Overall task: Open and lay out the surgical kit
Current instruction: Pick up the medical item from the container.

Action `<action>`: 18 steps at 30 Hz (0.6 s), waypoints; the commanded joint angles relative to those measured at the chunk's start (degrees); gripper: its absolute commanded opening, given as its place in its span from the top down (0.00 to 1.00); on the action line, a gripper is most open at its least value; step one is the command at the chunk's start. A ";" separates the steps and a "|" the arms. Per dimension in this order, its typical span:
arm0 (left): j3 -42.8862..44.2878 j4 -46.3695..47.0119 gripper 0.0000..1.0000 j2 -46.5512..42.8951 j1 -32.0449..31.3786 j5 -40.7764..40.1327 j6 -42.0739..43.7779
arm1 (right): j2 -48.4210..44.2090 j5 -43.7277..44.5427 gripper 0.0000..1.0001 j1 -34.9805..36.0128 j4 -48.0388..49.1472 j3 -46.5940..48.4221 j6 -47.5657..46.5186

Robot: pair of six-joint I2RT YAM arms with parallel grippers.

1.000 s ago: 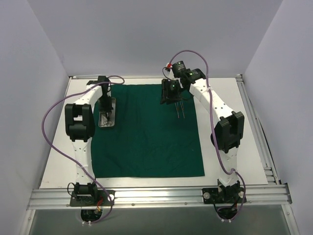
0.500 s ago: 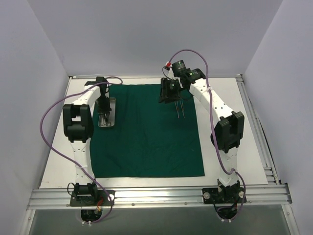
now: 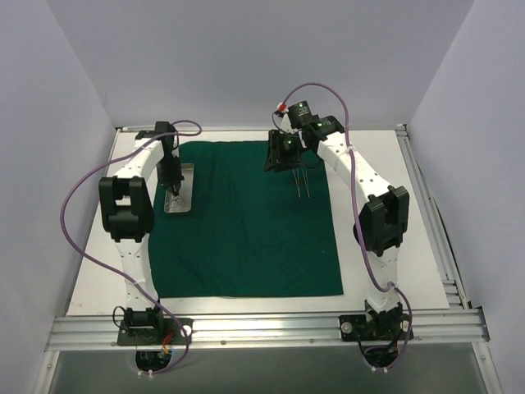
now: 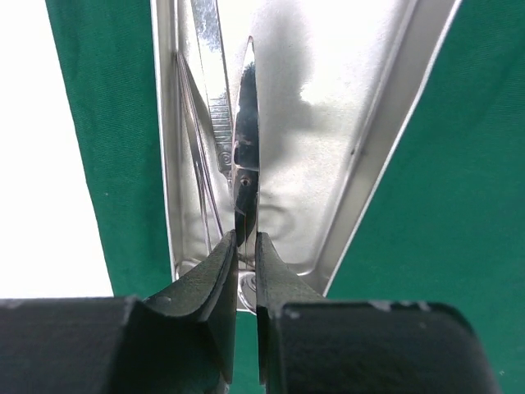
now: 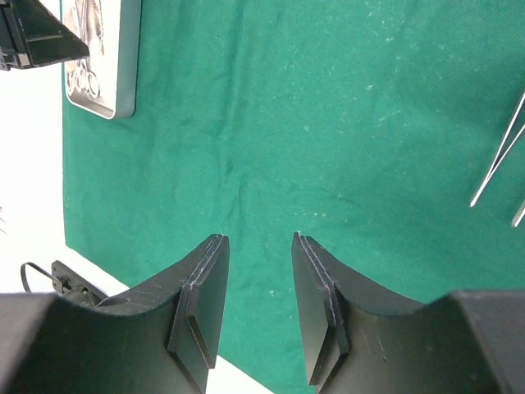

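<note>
Steel tray (image 3: 188,199) on green cloth (image 3: 246,234), left edge

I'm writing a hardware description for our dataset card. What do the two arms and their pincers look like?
The left arm and right arm are white segmented links with bulky black joint housings. A purple cable loops along each. The left pincer and right pincer each have two black wedge-shaped fingers with flat inner faces.
</note>
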 commanded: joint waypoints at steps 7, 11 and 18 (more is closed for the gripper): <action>2.56 1.86 0.98 -4.90 0.79 6.77 -0.98 | -2.16 -1.32 0.63 0.02 0.31 0.01 -0.26; 2.12 4.85 0.98 -5.86 0.96 10.93 -1.42 | -1.80 -1.50 0.63 -0.07 -0.22 0.28 -0.70; 1.68 5.38 0.98 -7.09 1.49 15.50 -3.79 | -1.63 -2.20 0.63 0.02 0.04 0.01 -0.79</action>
